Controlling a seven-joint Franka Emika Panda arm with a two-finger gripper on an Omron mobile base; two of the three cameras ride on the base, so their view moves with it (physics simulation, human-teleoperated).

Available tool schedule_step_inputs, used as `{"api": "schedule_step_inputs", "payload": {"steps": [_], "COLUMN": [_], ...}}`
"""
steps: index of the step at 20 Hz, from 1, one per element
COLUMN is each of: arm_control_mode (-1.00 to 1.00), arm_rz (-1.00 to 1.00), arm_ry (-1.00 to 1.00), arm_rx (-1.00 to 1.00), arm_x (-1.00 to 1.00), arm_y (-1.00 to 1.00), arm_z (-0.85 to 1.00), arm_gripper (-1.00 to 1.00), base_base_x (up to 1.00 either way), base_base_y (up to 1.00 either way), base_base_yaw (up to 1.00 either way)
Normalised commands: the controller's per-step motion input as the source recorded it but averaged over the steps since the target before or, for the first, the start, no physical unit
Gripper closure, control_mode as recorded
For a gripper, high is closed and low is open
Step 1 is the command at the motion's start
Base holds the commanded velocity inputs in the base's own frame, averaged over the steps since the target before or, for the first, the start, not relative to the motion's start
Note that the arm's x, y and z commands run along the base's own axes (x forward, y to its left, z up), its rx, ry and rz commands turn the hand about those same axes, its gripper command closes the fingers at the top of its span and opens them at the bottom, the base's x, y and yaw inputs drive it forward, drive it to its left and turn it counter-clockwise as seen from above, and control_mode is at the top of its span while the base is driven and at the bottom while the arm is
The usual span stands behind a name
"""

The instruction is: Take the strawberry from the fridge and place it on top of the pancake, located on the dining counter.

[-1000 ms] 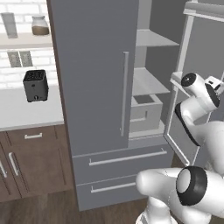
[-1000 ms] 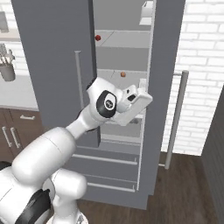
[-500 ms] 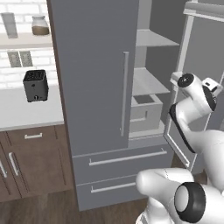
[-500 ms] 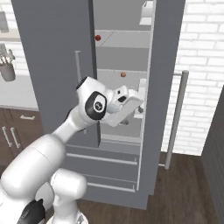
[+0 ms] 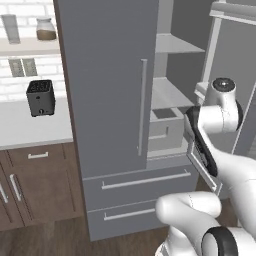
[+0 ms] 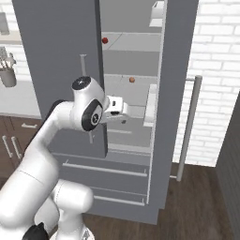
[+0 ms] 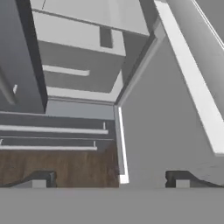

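The grey fridge stands with its left door shut and its right door swung open. On an upper shelf inside lies the strawberry, a tiny red berry. My gripper hangs lower down, at mid-shelf height in front of the open compartment, well below the berry. In the hand view the gripper is open with nothing between its fingertips, and it looks down at the fridge drawers and the wood floor. The pancake and the dining counter are out of view.
A small orange-brown item rests on the middle shelf. The open door's bar handle stands to the right, with white brick wall behind. A black toaster sits on the side counter left of the fridge. A grey bin occupies a lower shelf.
The jaws have spread wider, and the hand has drawn back leftward from the open door's edge. The strawberry has not moved.
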Motion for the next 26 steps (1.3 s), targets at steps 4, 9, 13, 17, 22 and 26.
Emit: {"api": "schedule_step_inputs", "payload": {"steps": [4,9,13,17,22,26], "arm_control_mode": [-1.0,-1.0,-1.0,-1.0,-1.0,-1.0], "arm_rz": [0.03,-0.04,-0.01,0.0,-0.06,-0.08], "arm_ry": [-0.47,-0.37,-0.1,0.0,-0.01,0.0], "arm_rx": [0.62,0.18,-0.01,-0.06,0.06,-0.07], "arm_x": [0.13,0.05,0.0,0.03,0.15,0.53], "arm_y": [0.94,0.73,0.58,0.66,0.23,0.78], "arm_z": [0.12,0.87,1.0,0.94,0.1,-0.03], "arm_gripper": [-1.0,-1.0,-1.0,-1.0,-1.0,-1.0], "base_base_x": [0.0,0.0,0.0,0.0,0.0,0.0], "base_base_y": [0.0,0.0,0.0,0.0,0.0,0.0], "base_base_yaw": [0.0,0.0,0.0,0.0,0.0,0.0]}}
